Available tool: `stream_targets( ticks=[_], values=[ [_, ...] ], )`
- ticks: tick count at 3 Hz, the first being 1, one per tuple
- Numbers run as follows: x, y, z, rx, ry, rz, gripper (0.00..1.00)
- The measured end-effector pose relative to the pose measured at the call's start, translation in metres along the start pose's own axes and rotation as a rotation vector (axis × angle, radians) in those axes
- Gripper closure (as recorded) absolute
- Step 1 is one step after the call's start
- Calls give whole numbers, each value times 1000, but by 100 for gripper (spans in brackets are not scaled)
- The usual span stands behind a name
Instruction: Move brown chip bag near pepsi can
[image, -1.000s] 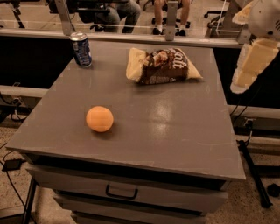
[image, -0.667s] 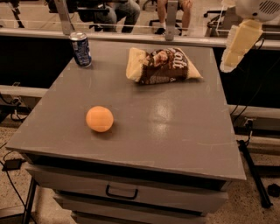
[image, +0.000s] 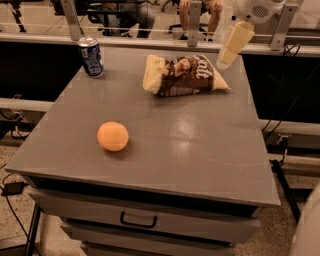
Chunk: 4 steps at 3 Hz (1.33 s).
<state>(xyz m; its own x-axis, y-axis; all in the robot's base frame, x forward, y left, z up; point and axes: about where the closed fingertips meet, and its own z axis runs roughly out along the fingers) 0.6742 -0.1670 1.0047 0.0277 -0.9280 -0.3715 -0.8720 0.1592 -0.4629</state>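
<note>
The brown chip bag (image: 185, 76) is laid flat toward the table's (image: 200, 150) 12 o'clock edge, well apart from the pepsi can (image: 91, 56) stood at 10 o'clock. The gripper (image: 234, 44) is hung just off the bag's 2 o'clock corner, clear of it; how far open it is cannot be told.

You are not getting any readable text in this view. The brown chip bag (image: 185, 76), lying in the upper middle of the frame, is showing pale lettering across its dark middle, but the letters are not resolving into a word. The pepsi can (image: 91, 56), standing at the upper left, is showing white markings on blue that you cannot make out as a name. The gripper (image: 227, 57) is hanging at the upper right, just above the bag's right end in the picture.
</note>
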Motion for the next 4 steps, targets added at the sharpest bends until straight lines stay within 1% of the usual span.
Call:
stream_targets(
  ticks=[1, 2, 3, 4],
  values=[
    [-9, -11, 49, -26, -61, 19, 0],
    [-11, -9, 94, -68, -95, 51, 0],
    [-6, -2, 129, -110, -108, 86, 0],
    [4, 4, 153, -139, -108, 125, 10]
  ],
)
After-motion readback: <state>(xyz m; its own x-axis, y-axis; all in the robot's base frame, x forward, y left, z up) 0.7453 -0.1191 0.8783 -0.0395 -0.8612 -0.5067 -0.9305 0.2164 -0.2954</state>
